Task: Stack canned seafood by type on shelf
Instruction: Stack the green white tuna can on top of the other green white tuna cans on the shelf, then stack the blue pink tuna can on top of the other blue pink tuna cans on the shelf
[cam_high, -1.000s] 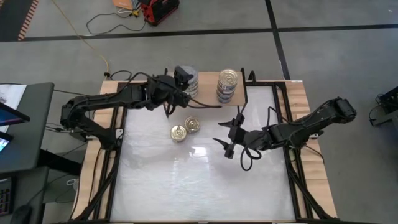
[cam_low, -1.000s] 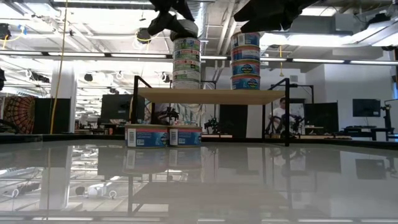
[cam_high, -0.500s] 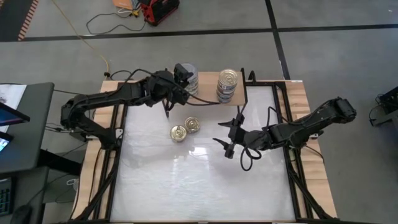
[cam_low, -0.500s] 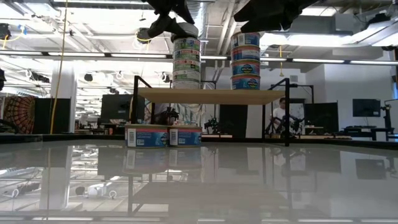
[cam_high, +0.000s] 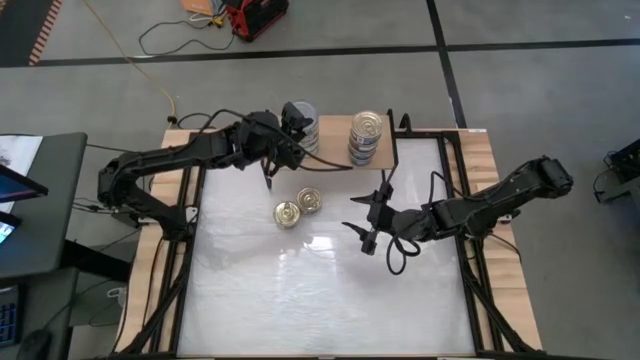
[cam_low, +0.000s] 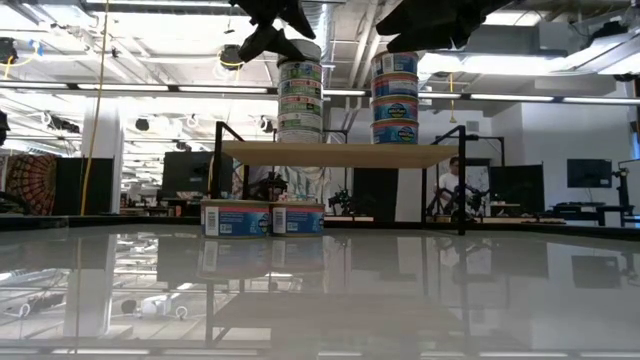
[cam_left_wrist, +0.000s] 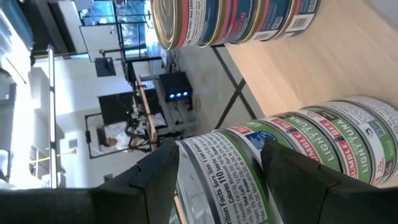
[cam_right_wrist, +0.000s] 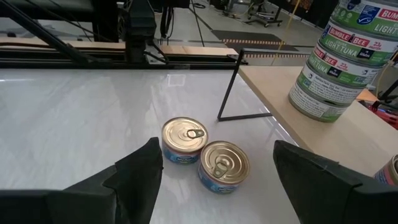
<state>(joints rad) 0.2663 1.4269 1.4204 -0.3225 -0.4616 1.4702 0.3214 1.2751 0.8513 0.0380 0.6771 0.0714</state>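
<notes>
On the light-wood shelf (cam_low: 340, 153) stand two stacks of tins. The left stack (cam_high: 303, 122), green-labelled with a plain silver lid, also shows in the low view (cam_low: 300, 100). The right stack (cam_high: 366, 135) has a gold pull-tab lid. My left gripper (cam_high: 285, 130) is open at the left stack's top, its fingers on either side of the top tin (cam_left_wrist: 217, 180). Two gold-lidded tins (cam_high: 287, 212) (cam_high: 310, 201) sit flat on the white table. My right gripper (cam_high: 362, 222) hovers open to the right of them, and both tins (cam_right_wrist: 184, 140) (cam_right_wrist: 224, 165) lie ahead of it. My left gripper comes at the left stack's top tin (cam_left_wrist: 211, 168) level from the table's left, one finger (cam_left_wrist: 155, 183) on each side of its wall. I cannot tell whether the fingers touch it. The tin rests upright on the stack.
The shelf's thin black legs (cam_right_wrist: 230, 87) stand at the table's far edge. Black frame rails run along both long sides of the table (cam_high: 330, 290). Wide bare white surface lies toward the near edge. A person shows far off in the room behind the table (cam_low: 457, 185).
My left gripper has barely moved and is still at the left stack's top. The stack has stayed in place.
</notes>
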